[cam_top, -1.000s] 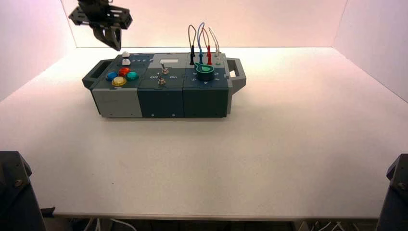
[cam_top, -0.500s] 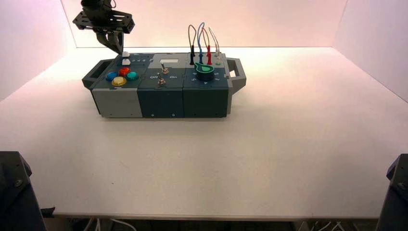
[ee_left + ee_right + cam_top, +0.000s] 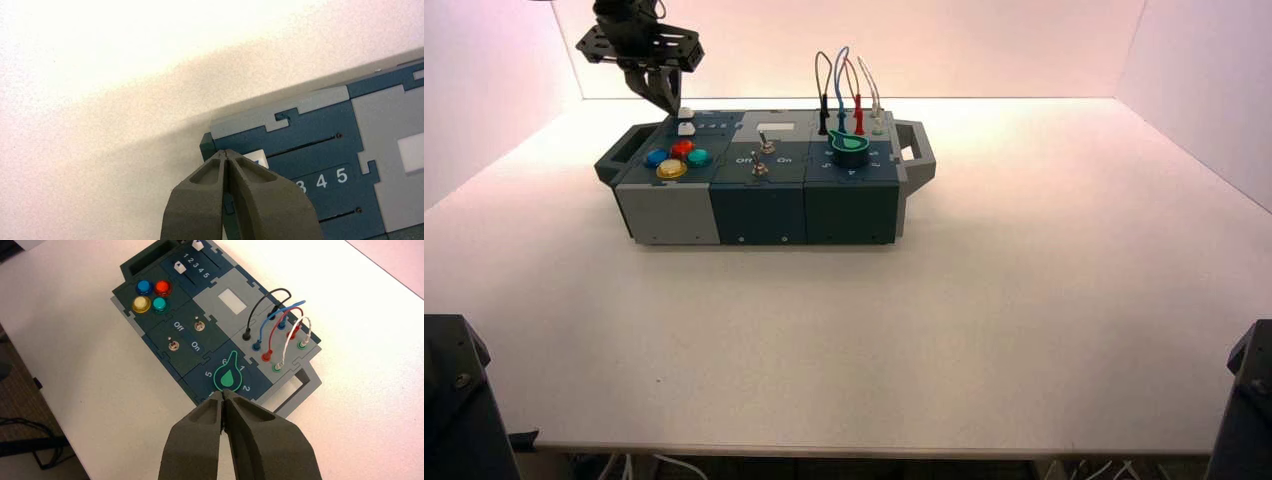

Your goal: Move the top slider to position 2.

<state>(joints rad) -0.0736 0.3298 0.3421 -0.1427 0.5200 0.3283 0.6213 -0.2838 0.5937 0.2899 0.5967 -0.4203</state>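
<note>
- Table (image 3: 874, 350): pale, under everything
- Box (image 3: 759, 210): on the table, toward its far edge and left of the middle, a handle on each short side
- Left gripper (image 3: 670, 106): at work at the box's far left corner, fingers (image 3: 200, 200) together in a narrow point, holding nothing between them; the tips are right at the top slider, though I can't tell whether they touch it
- Right gripper (image 3: 223, 392): idle, outside the high view, aimed down at the box; its fingers are together too
- Wires (image 3: 272, 315): black, blue, red and white, plugged in at the box's far right
- Knob (image 3: 228, 377): green, near right
- Buttons (image 3: 152, 295): blue, red, yellow and green, near left
- Switches (image 3: 186, 335): two, metal, mid-box, by "Off" and "On"
- Top slider (image 3: 260, 158): white, far left, at the 1 end of its slot
- Other slider (image 3: 180, 267): white, just nearer than the top one
</note>
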